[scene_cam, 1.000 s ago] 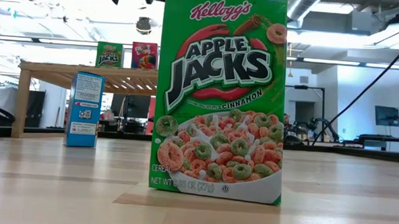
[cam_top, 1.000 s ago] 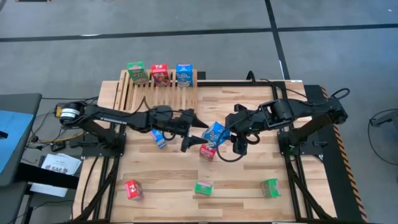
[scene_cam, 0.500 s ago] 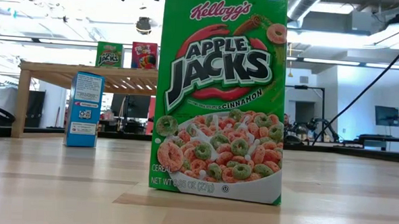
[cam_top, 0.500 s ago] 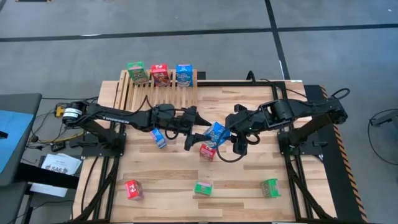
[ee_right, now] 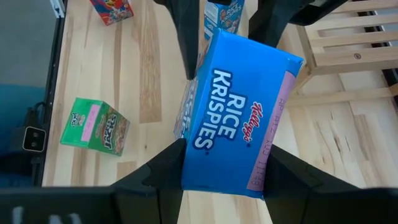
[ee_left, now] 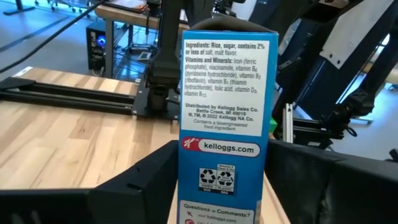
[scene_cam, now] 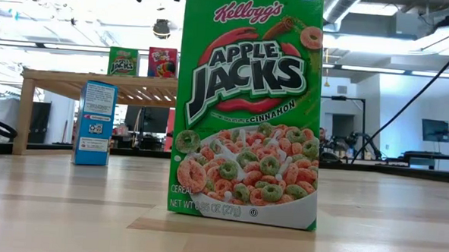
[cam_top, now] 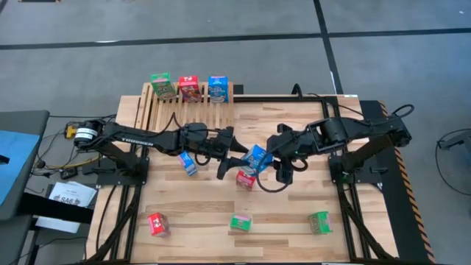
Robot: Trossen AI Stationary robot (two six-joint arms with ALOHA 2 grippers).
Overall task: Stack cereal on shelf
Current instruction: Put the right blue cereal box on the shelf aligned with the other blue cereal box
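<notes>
A blue Rice Krispies cereal box (cam_top: 255, 157) hangs in the air over the table's middle, between my two grippers. My right gripper (cam_top: 269, 156) is shut on it from the right. My left gripper (cam_top: 237, 156) reaches in level from the left and has its fingers against the same box (ee_left: 224, 106). The shelf (cam_top: 184, 110) stands at the far left of the table. On the shelf's far edge stand a green (cam_top: 162, 86), a red (cam_top: 190, 88) and a blue box (cam_top: 218, 87). My left gripper has the blue box's narrow ingredients side (ee_left: 189, 186) between its two fingers, one finger (ee_left: 143, 186) on each broad face. The fingers come level from the table's left. The box stands upright in this view, clear of the table. My right gripper pinches the blue box between its two fingers at the end nearest that arm (ee_right: 189, 177). One finger (ee_right: 155, 171) lies on either side of the printed front. The fingers slant down from the table's right. The box is lifted clear.
Loose boxes stand on the table: blue (cam_top: 188, 163), red (cam_top: 245, 179) just under the held box, red (cam_top: 157, 224), green (cam_top: 240, 221), green (cam_top: 319, 221). In the low view the middle green box (scene_cam: 246, 112) fills the foreground.
My left gripper's fingers have closed in from wide apart onto the blue box. Both arms and the box have kept their place.
</notes>
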